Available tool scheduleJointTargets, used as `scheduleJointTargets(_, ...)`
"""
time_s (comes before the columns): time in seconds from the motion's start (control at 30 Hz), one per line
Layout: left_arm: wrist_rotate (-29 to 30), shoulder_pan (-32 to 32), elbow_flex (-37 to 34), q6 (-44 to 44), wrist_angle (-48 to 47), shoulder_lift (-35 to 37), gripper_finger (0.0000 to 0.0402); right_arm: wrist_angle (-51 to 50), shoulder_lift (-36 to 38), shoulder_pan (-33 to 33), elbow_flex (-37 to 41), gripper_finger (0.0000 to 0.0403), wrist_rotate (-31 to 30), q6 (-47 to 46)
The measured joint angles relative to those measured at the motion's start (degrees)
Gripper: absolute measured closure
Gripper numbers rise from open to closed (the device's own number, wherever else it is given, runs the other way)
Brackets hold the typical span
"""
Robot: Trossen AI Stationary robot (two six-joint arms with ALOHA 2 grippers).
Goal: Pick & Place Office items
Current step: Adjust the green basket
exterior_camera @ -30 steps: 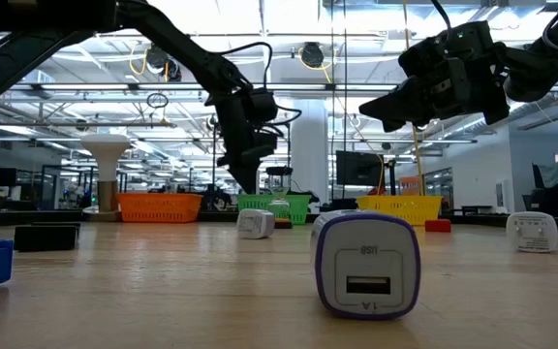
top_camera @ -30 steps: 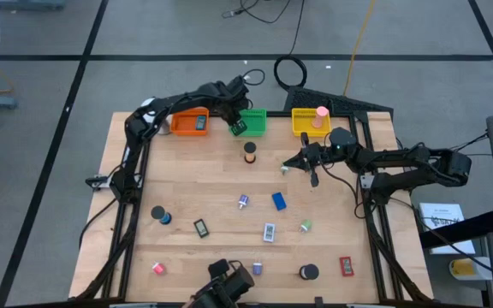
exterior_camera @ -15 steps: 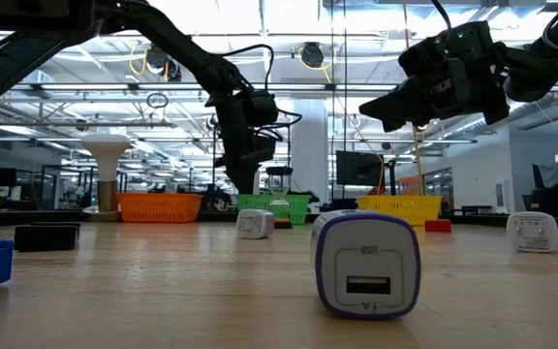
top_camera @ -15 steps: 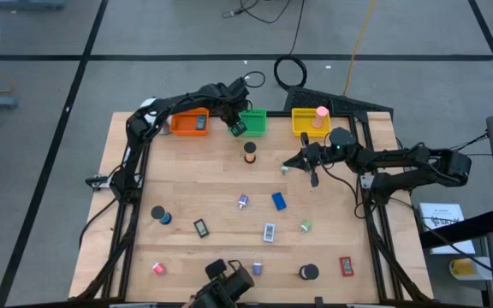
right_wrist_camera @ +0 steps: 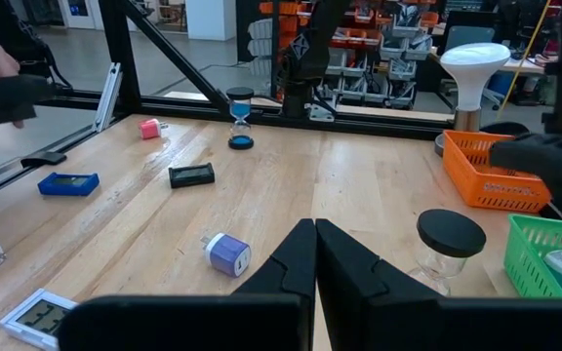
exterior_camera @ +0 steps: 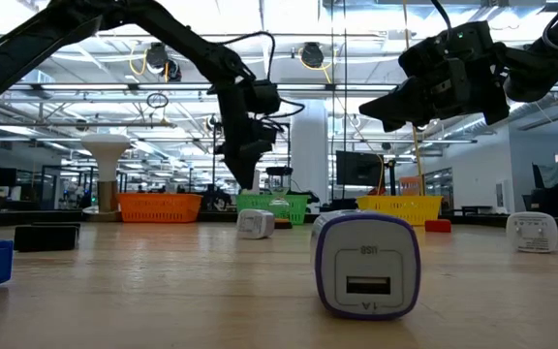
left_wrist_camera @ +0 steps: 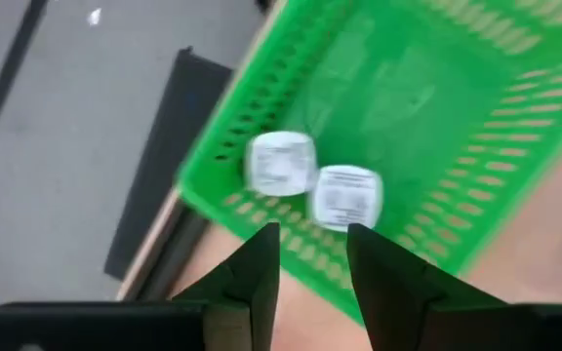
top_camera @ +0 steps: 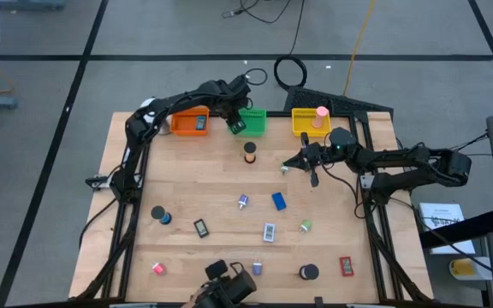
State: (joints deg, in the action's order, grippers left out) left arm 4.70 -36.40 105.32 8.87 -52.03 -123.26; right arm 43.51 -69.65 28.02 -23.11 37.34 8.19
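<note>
High view: overhead, at a slant down on the whole tabletop [top_camera: 187,197]. Low view: at surface level, facing the 12 o'clock edge, very near a purple-and-white charger [exterior_camera: 366,264]. Left wrist view: close above the green tray [left_wrist_camera: 437,107], which all four views share. Right wrist view: low, across the tabletop.

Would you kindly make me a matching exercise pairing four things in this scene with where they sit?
Things:
1. green tray
2. orange tray
3. yellow tray
4. purple charger

Places or contents:
a. holds a pink roll
b. holds a blue flat piece
c. on the bare wood, nearest the low camera
d. holds two white cubes, left gripper above it

Pairs: 1-d, 2-b, 3-a, 4-c
</note>
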Motion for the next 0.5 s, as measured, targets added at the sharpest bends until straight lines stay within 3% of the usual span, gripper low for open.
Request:
scheduleJointTargets(0.33, -10.02, 3.14, -2.01, 4.65, 3.12, 0.22, 0.0392, -0.56, 0.02, -0.01, 0.0, 0.0403, 0.0, -1.74)
scheduleJointTargets(0.5, -12.82, 3.32, -2.89, 6.57, 8.86, 0.37, 0.0387, -2.05, 0.02, -0.01, 0.28, 0.0403, -1.55, -2.15)
